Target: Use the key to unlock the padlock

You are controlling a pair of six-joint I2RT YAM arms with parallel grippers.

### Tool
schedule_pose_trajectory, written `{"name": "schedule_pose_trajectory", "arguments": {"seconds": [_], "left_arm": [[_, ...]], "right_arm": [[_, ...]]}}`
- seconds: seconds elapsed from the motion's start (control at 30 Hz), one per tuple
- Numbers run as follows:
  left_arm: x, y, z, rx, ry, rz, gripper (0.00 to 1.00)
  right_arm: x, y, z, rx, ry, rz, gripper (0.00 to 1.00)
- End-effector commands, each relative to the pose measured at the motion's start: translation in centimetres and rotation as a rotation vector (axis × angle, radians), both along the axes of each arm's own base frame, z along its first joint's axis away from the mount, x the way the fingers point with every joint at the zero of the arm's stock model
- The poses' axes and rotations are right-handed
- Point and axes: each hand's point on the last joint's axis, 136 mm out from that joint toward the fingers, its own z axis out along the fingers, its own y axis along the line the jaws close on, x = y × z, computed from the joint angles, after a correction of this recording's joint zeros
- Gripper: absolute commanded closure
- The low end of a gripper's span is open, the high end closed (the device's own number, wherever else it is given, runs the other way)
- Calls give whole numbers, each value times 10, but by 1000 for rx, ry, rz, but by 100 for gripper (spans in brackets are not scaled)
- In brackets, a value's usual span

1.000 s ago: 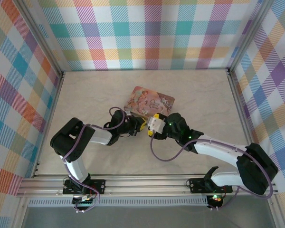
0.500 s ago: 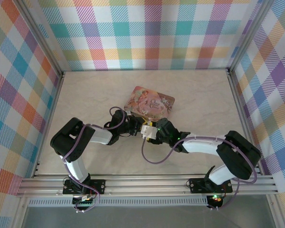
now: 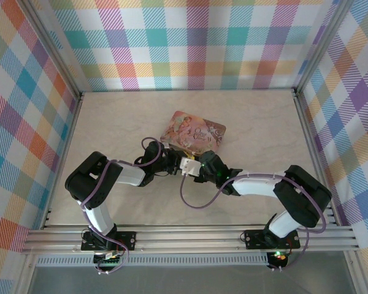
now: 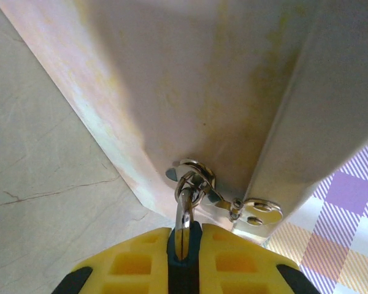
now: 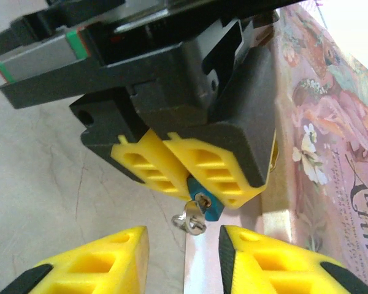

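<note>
At the middle of the table [image 3: 110, 122], reading from the left: left gripper [image 3: 173, 163], yellow fingers clenched on the padlock [image 5: 207, 206], a small blue-teal body pinched between the pads, its keyhole face turned toward the right gripper. Silver shackle [image 4: 184, 205] rises out of the padlock from between the left fingers and is linked through a metal ring [image 4: 195, 173] at the clasp [image 4: 257, 211] of the tin. Tin [image 3: 193, 131]: pink, illustrated, rectangular, lying flat just behind both grippers, its edge touching the ring hardware. Right gripper [image 5: 184, 260]: fingers parted but closing, hovering just short of the padlock, nose to nose with the left gripper.
</note>
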Motion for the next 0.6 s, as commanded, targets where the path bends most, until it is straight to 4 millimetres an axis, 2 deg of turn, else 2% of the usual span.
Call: {"name": "schedule_pose_trajectory", "arguments": {"seconds": [0.0,0.47,0.57], "left_arm": [[-9,-7,-11,11,64,-32,100],[-10,-7,-11,11,67,-33,100],[-10,-7,-11,11,69,-34,100]], "right_arm": [[8,11,12,32,-41,2,67],[16,16,9,39,-49,-18,80],[17,16,8,43,-50,-28,86]]}}
